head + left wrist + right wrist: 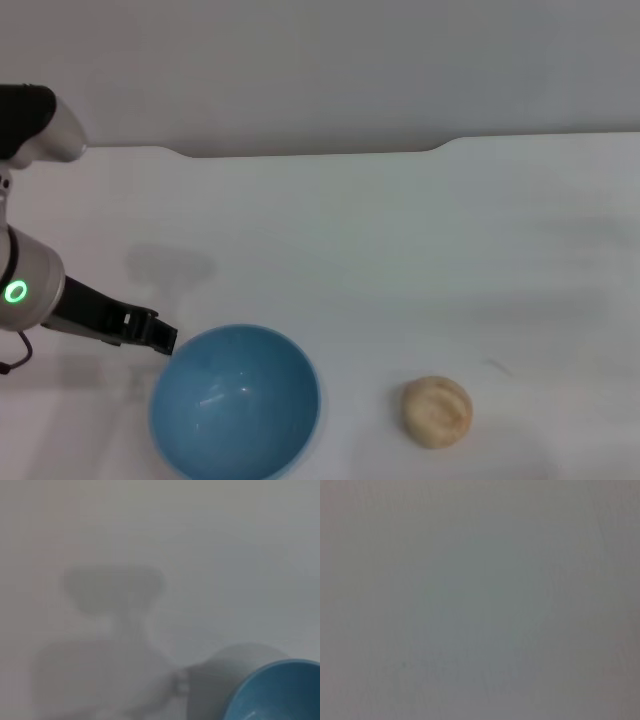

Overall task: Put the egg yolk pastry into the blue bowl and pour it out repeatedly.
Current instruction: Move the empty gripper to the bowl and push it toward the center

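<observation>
White counter (420, 230): bowl (236, 402) empty at 7 o'clock; pastry (436, 410) loose at 5 o'clock, not yet loaded. My left gripper (160, 337) beside bowl rim, opening unreadable; right unseen.

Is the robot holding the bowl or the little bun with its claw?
Nothing looks held. The left claw sits by the blue bowl rim; whether it touches cannot be told. The egg yolk pastry lies alone on the table. The right claw is out of view.
</observation>
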Available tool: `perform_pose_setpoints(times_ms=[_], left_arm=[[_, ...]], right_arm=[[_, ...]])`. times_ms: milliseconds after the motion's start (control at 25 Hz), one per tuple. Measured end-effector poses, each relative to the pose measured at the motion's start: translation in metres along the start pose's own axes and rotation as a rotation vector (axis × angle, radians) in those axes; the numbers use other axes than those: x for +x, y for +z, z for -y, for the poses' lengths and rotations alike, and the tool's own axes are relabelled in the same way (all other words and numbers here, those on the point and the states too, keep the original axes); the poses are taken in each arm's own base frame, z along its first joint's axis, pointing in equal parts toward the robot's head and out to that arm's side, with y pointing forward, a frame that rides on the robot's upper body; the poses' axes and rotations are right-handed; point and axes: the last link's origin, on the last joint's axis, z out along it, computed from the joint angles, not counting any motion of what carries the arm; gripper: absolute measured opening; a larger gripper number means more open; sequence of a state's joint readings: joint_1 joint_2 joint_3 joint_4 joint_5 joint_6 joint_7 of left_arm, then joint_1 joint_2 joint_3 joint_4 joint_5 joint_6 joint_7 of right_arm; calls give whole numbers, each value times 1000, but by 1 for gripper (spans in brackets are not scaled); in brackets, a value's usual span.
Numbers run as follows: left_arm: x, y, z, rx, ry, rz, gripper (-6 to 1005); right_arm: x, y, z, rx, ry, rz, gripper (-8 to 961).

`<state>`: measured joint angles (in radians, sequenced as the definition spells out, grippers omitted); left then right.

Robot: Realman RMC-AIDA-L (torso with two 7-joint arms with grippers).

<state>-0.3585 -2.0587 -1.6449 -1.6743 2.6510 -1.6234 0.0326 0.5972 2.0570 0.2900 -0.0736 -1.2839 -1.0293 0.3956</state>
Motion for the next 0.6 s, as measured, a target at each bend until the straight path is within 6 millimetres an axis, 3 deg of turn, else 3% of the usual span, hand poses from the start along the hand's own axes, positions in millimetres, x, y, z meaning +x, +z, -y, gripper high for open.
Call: perform_pose_setpoints(times_ms=[600], left_arm=[[-1, 31, -5, -15, 34, 139, 566]], right_arm=[[4, -4, 0, 3, 8, -11, 508]])
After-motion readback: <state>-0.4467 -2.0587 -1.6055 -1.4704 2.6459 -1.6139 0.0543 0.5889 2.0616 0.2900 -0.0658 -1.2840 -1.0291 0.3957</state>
